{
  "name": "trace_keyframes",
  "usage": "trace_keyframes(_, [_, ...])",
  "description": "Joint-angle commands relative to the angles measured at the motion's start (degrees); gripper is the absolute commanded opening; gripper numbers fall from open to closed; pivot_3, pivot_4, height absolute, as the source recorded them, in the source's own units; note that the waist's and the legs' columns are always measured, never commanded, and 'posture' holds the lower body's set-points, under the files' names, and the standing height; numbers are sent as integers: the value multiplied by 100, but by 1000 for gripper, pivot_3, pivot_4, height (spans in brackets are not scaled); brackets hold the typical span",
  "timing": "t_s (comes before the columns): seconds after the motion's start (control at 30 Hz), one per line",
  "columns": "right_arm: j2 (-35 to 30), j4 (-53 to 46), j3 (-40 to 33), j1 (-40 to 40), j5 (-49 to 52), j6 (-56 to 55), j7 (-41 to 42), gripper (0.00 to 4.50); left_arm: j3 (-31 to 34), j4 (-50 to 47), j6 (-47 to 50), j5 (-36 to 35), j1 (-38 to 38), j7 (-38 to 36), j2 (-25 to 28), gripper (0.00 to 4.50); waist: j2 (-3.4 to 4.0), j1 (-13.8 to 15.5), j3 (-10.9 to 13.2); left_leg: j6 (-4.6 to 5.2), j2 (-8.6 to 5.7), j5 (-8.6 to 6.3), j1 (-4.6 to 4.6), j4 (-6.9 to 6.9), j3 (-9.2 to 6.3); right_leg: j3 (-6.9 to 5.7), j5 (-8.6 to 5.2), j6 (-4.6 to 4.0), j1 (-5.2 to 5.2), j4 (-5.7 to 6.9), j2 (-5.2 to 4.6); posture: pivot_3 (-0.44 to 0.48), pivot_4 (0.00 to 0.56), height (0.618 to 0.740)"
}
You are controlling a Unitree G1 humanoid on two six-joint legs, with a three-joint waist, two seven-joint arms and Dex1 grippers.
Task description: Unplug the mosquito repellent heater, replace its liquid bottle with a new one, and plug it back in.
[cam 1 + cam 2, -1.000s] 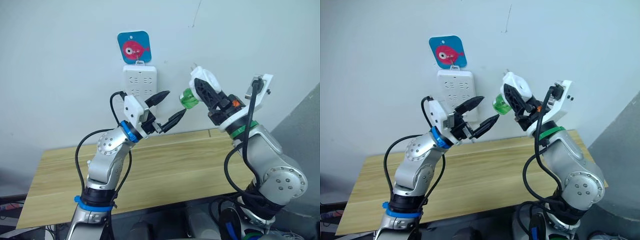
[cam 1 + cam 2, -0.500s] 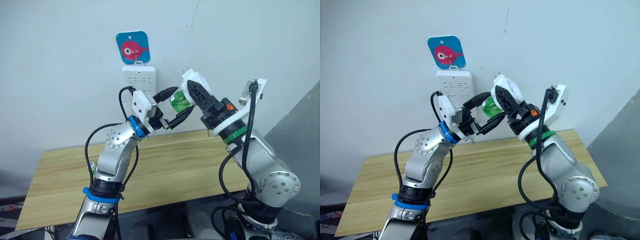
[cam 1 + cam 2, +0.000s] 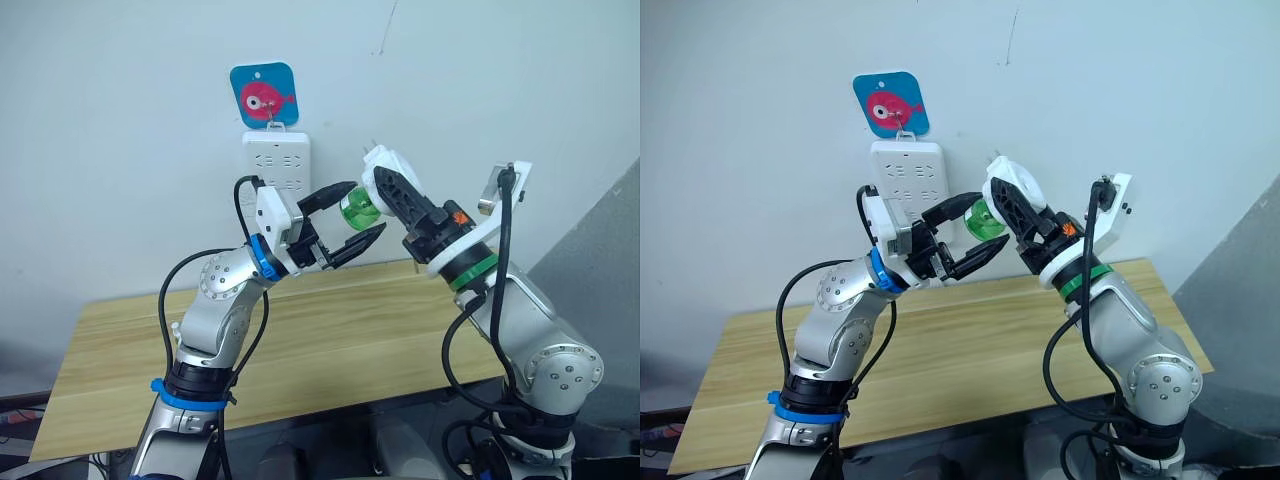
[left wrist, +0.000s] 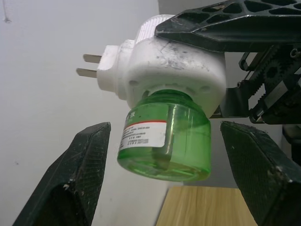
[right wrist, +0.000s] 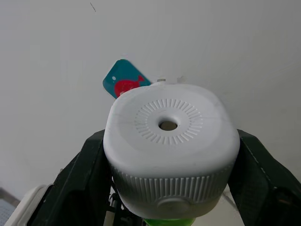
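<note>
My right gripper (image 3: 390, 185) is shut on the mosquito repellent heater (image 3: 386, 163), a white rounded unit held in the air in front of the wall, its two prongs (image 4: 89, 65) bare. Its liquid bottle (image 3: 355, 210), translucent green with a label, is still seated in the heater's underside (image 4: 164, 141). My left gripper (image 3: 369, 207) is open, one black finger (image 4: 80, 169) on each side of the bottle, with a gap to the bottle on both sides. The new one is out of view.
A white power strip (image 3: 277, 160) hangs on the wall under a blue tag with a red fish (image 3: 264, 96), just left of and behind both grippers. A wooden table (image 3: 330, 340) lies below the arms. A grey panel (image 3: 610, 250) stands at the right.
The right gripper has carried the heater left, towards the left gripper. The left gripper's open fingers now bracket the bottle.
</note>
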Motion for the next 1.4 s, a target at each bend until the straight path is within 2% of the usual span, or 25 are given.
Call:
trace_keyframes(0.03, [-116,-127,71,-2,174,-262,-10,2951,76,-163,-76,-112,-109,-72,34,3926,0,1,0,0,0,0,0,0,0,1,0,0,0,-1,1,-200,120,730])
trace_keyframes(0.33, [-317,-82,214,54,498,-592,-117,2951,34,-207,-70,-151,-89,-107,-67,3926,0,9,0,0,9,0,-7,-3,0,0,1,-1,3,-29,9,-197,117,730])
trace_keyframes(0.8, [-436,23,28,328,1846,-1588,-587,2951,234,-521,317,-376,-199,66,67,3926,0,26,0,1,9,-1,-10,-3,2,4,2,-2,4,-37,8,-185,116,730])
trace_keyframes(1.4, [-501,-127,419,414,2136,-2086,-744,2951,29,-600,509,-419,-230,155,5,3926,0,42,0,1,11,-1,-9,-4,4,6,2,-2,4,-37,10,-182,118,730])
